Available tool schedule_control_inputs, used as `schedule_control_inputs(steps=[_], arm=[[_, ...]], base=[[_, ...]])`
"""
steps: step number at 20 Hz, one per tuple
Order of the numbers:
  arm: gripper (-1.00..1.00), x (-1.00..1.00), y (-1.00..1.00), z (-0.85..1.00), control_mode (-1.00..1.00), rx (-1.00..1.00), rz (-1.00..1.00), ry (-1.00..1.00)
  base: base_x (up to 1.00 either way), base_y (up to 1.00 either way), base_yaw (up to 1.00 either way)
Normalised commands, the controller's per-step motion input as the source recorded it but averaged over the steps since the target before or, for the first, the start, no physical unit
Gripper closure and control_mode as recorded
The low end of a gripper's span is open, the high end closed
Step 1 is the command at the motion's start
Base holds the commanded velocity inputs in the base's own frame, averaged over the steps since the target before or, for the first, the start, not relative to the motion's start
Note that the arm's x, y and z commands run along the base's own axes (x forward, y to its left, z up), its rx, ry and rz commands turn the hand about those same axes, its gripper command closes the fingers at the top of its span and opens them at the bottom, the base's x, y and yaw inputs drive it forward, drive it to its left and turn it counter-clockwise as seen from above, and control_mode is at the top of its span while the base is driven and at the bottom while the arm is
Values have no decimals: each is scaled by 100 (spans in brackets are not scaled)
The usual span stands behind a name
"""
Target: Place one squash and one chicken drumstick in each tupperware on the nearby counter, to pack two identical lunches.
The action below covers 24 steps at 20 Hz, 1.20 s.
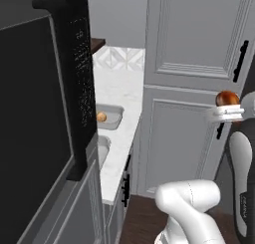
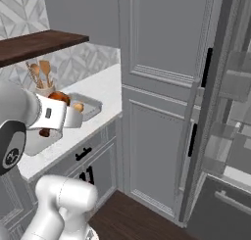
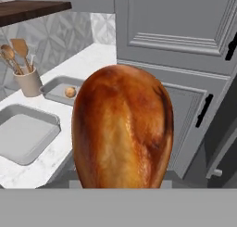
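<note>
— What is the robot's gripper (image 1: 228, 110) doing?

— It is pinching a chicken drumstick (image 3: 122, 129), a big brown one. The fat end pokes up above the white hand, up in the air in front of the tall grey cupboard doors (image 1: 194, 88).

— Where are the boxes?

— On the white counter (image 3: 88, 64) to the left. The near tupperware (image 3: 25, 133) is bare inside. The far tupperware (image 3: 58, 89) has a small round squash (image 3: 70, 91) in it.

— Anything else there?

— A tan cup (image 3: 28, 81) with wooden spoons stands just beside the far box, under a dark wooden shelf (image 3: 32, 9). A big black microwave (image 1: 40, 103) stands shut on the near left.
</note>
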Motion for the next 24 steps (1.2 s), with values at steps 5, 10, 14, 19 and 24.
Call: schedule_control_inputs(steps=[5,10,14,19,24], arm=[[100,0,0,0,100,0,0,0],[100,0,0,0,100,0,0,0],[100,0,0,0,100,0,0,0],[100,0,0,0,100,0,0,0],[100,0,0,0,100,0,0,0]], base=[[74,10,33],[19,65,37],[43,74,38],[56,86,47],[52,18,59]])
